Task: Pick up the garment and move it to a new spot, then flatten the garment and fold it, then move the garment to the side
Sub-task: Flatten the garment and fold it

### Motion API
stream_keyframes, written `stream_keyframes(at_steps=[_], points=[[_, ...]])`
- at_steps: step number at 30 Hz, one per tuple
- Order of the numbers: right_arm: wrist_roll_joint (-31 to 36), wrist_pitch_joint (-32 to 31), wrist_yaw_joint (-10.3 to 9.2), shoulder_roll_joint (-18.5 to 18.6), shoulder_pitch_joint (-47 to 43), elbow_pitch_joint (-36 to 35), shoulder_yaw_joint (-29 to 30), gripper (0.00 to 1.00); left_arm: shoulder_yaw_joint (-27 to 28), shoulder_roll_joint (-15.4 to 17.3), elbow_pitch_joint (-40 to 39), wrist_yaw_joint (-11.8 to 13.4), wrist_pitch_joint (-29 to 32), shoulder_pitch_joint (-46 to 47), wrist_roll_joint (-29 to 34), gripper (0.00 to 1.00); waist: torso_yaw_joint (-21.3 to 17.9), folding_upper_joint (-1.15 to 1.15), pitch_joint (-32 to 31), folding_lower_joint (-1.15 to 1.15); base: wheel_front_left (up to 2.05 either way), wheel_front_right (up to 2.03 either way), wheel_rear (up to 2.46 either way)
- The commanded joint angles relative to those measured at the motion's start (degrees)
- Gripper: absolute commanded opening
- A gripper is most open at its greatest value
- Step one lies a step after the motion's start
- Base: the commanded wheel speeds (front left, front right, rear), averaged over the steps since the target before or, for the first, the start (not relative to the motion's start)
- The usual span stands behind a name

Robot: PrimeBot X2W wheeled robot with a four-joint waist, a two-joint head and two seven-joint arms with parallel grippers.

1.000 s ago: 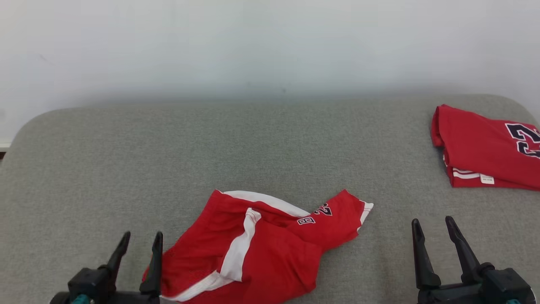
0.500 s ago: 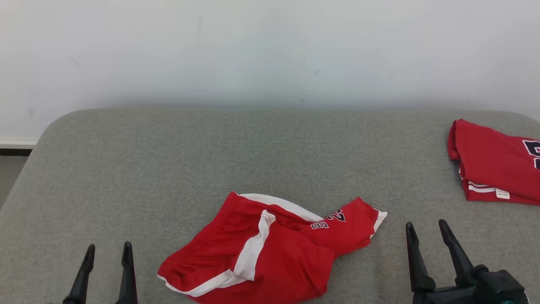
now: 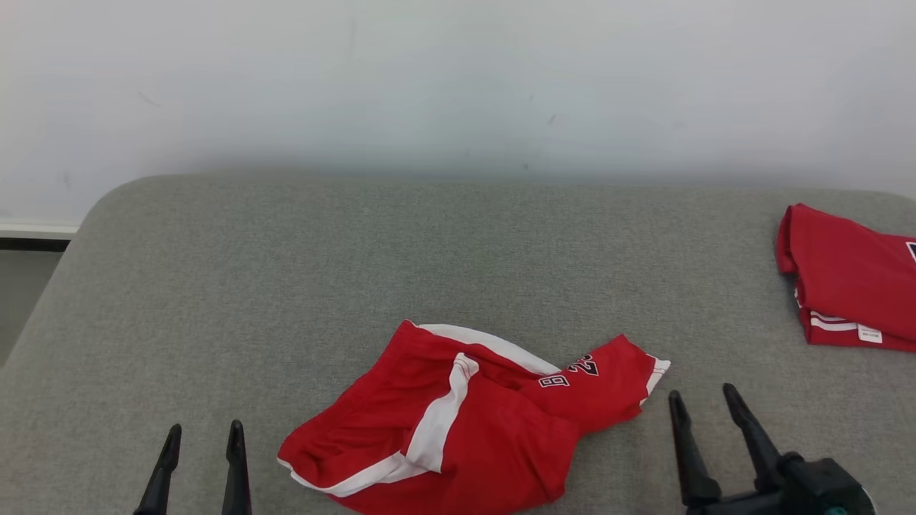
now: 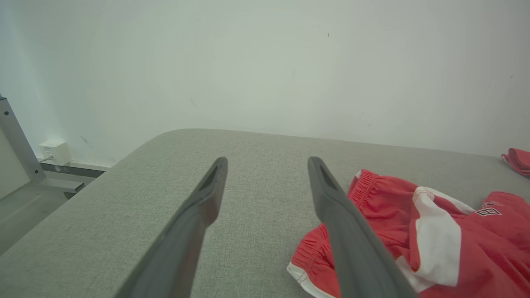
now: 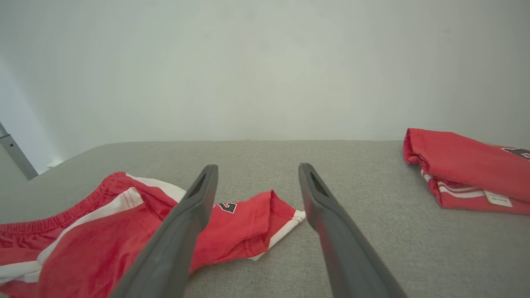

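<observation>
This looks like a bare test room rather than a home. There is a blank, scuffed white wall (image 3: 458, 86), and before it a wide grey padded surface (image 3: 286, 286) where a crumpled red garment (image 3: 458, 429) lies. A metal frame post (image 4: 14, 136) and a small white wall box (image 4: 54, 151) stand low at the side.
</observation>
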State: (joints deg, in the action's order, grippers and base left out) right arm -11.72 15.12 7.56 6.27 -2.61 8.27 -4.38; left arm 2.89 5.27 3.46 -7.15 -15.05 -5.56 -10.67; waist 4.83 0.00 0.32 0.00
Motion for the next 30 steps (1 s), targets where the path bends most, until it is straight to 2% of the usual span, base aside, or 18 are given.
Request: stream_keyframes(at_steps=[1, 5, 14, 21, 28, 29, 30], points=[[-0.4, 0.0, -0.17, 0.7, 1.3, 0.6, -1.3, 1.0, -0.3, -0.4, 0.4, -0.4, -0.2, 1.2, 0.0, 1.0, 0.7, 0.0, 0.2, 0.0, 0.0, 0.0, 0.0], [-0.8, -0.7, -0.17, 1.6, 5.3, 4.0, -6.4, 1.0, -1.3, -0.7, 0.9, -0.3, -0.2, 1.6, 0.0, 1.0, 2.0, 0.0, 0.7, 0.0, 0.0, 0.0, 0.0], [-3.1, -6.9, -0.16, 0.5, 18.5, 15.8, -16.5, 1.0, -4.6, -0.7, 2.1, -0.3, -0.2, 2.6, -0.8, 1.0, 6.4, 0.0, 1.8, 0.0, 0.0, 0.0, 0.0], [-5.4, -11.1, -0.16, -0.7, 26.6, 26.1, -21.7, 1.0, -5.9, -0.8, 2.6, -0.3, -0.2, 3.5, -1.5, 1.0, 10.2, 0.0, 2.9, 0.0, 0.0, 0.0, 0.0], [-7.2, -13.1, -0.16, -1.3, 31.5, 35.5, -24.4, 1.0, -6.6, -0.6, 3.2, -0.3, -0.2, 3.6, -2.2, 1.0, 13.2, 0.0, 3.2, 0.0, 0.0, 0.0, 0.0], [-7.7, -13.6, -0.17, -1.3, 31.9, 36.9, -24.6, 0.85, -6.7, -0.6, 3.3, -0.3, -0.2, 3.7, -2.1, 1.0, 13.5, 0.0, 3.2, 0.0, 0.0, 0.0, 0.0], [-7.6, -14.0, -0.17, -1.3, 32.3, 38.3, -24.6, 0.06, -6.6, -0.7, 3.4, -0.3, -0.2, 3.7, -2.1, 1.0, 13.7, 0.0, 3.2, 0.0, 0.0, 0.0, 0.0]])
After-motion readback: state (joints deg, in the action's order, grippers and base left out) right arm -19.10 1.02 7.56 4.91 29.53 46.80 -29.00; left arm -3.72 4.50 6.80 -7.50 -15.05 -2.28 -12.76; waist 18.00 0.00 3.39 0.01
